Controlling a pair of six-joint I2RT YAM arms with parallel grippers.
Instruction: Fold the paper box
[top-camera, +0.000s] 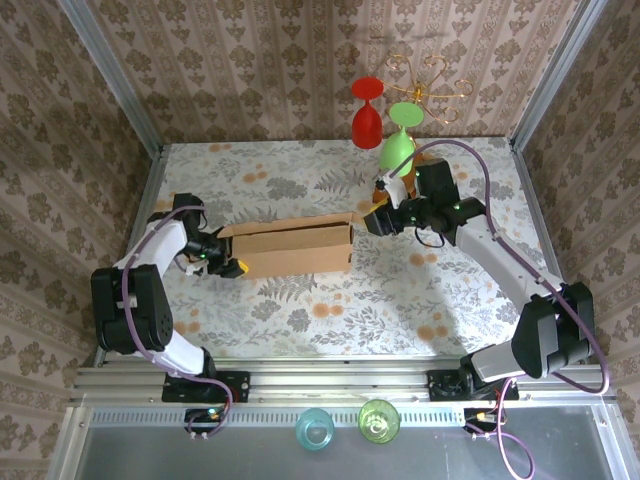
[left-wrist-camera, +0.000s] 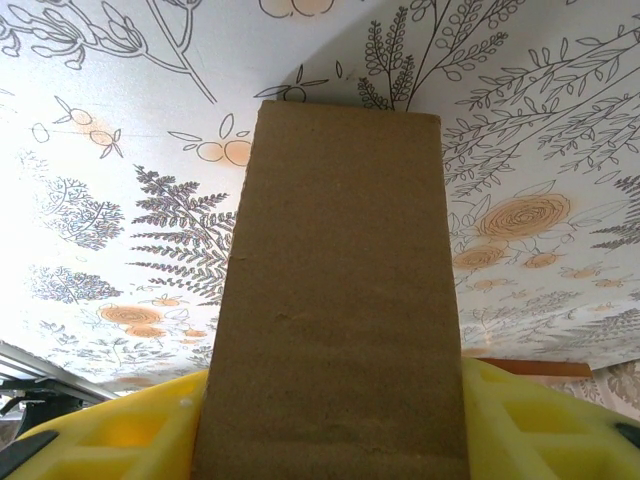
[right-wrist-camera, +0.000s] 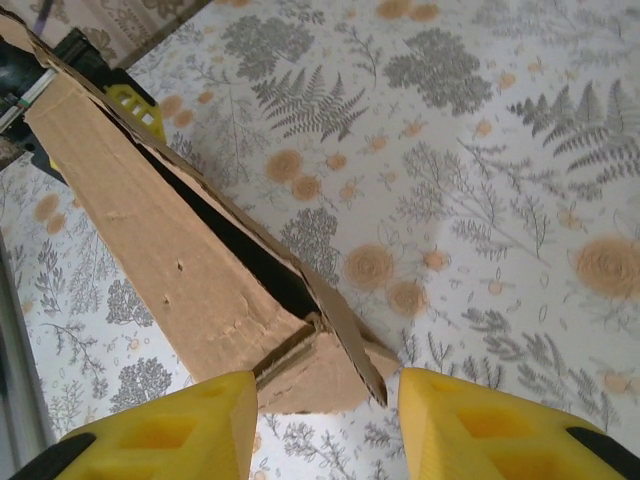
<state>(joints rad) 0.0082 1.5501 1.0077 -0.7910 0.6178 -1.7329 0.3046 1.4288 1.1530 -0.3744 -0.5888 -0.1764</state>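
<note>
The paper box (top-camera: 297, 249) is a long brown cardboard shape lying across the middle of the floral table, its top seam slightly open. My left gripper (top-camera: 230, 258) is at the box's left end. In the left wrist view a flat panel of the paper box (left-wrist-camera: 340, 300) spans the whole gap between the yellow fingers (left-wrist-camera: 120, 430), so the left gripper (left-wrist-camera: 335, 390) is shut on it. My right gripper (top-camera: 371, 222) is at the right end. There the box's corner (right-wrist-camera: 320, 360) and a loose flap sit between the spread fingers (right-wrist-camera: 470, 420) with gaps on both sides; the right gripper (right-wrist-camera: 328, 390) is open.
A red glass (top-camera: 367, 110) and a green glass (top-camera: 399, 146) hang from a gold rack at the back, close behind the right arm. A teal cup (top-camera: 314, 428) and a green cup (top-camera: 379, 420) sit below the near rail. Patterned walls enclose the table.
</note>
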